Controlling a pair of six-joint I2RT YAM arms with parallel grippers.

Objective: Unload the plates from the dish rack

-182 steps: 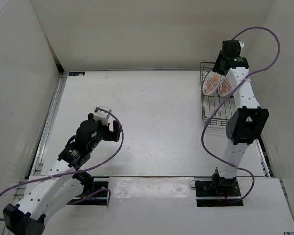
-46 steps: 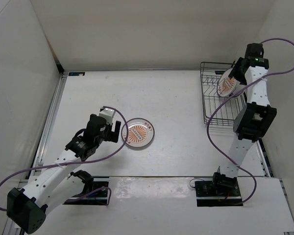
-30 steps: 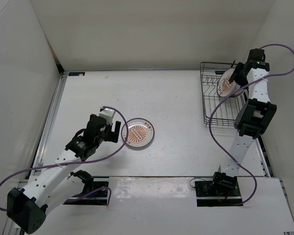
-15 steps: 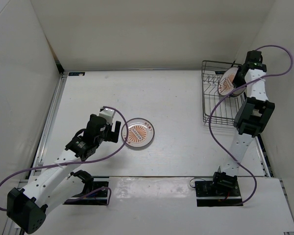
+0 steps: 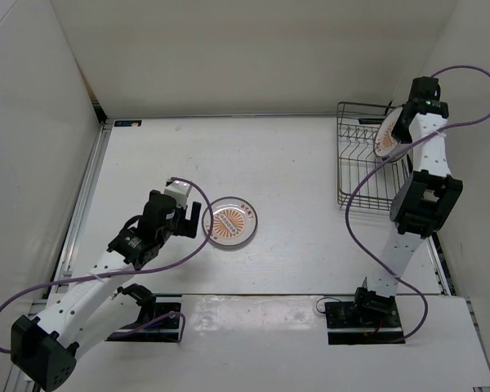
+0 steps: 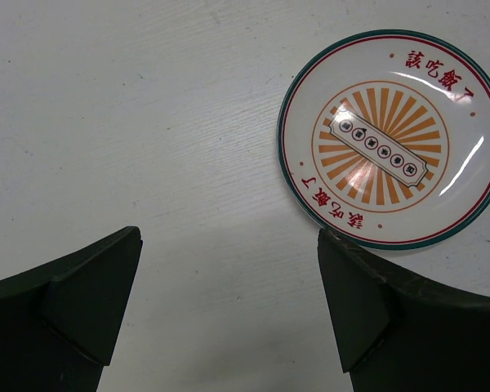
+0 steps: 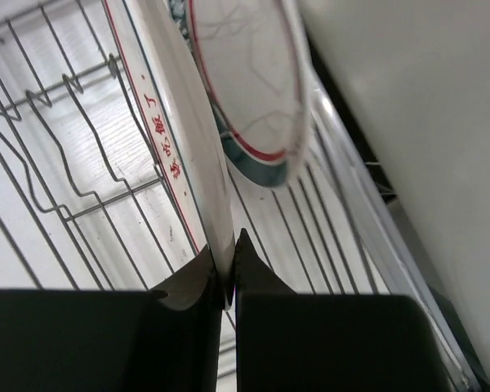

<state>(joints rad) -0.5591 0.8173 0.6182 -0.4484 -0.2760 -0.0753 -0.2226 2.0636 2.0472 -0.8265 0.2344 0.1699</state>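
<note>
One plate with an orange sunburst centre lies flat on the table; in the left wrist view this plate sits ahead and to the right of my open left gripper, untouched. That left gripper hovers just left of it. At the far right, my right gripper is shut on the rim of a second sunburst plate standing on edge in the black wire dish rack. Seen from the right wrist, the gripper pinches this plate edge-on. A third plate, green-rimmed, stands close behind it.
The rack stands in the back right corner, close to the white side wall. White walls enclose the table on three sides. The right arm's purple cable loops above the rack.
My right gripper has closed onto the plate's rim in the rack and shifted right, tilting the plate more upright. The left arm has moved slightly, and the plate on the table is new.
</note>
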